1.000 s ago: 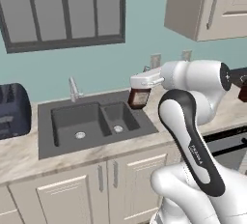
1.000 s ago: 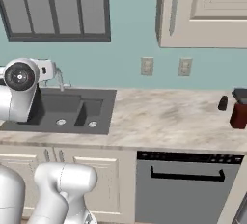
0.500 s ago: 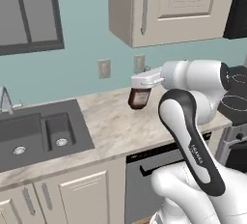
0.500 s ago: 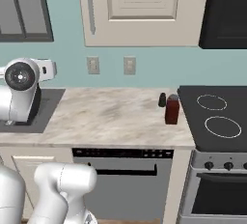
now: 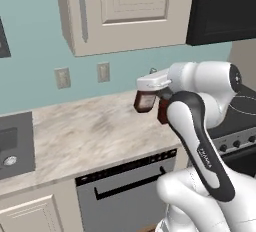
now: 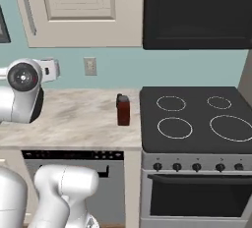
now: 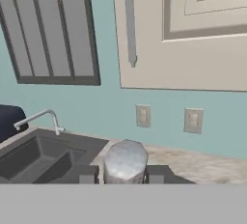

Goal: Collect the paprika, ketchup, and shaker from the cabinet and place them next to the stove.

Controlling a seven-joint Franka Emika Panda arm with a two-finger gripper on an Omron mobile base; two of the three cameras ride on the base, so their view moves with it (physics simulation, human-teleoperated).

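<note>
ketchup (image 6: 123, 110) and shaker (image 6: 118, 99) beside stove (image 6: 197, 119)

From my left base camera, the jar (image 5: 145, 101) in my fingers (image 5: 150, 90) shows its lower body, but my own hand hides its top. From my hand camera I see just its grey cap (image 7: 125, 161). My arm covers most of the red-brown item (image 5: 162, 111) on the counter (image 5: 95, 131) behind it. The cabinet (image 6: 78, 11) door is cut off by the top edge, and the stove (image 6: 197, 119) by the right edge.

A dark jar, probably the shaker (image 6: 123, 110), stands just beside the stove (image 6: 197, 119).
</note>
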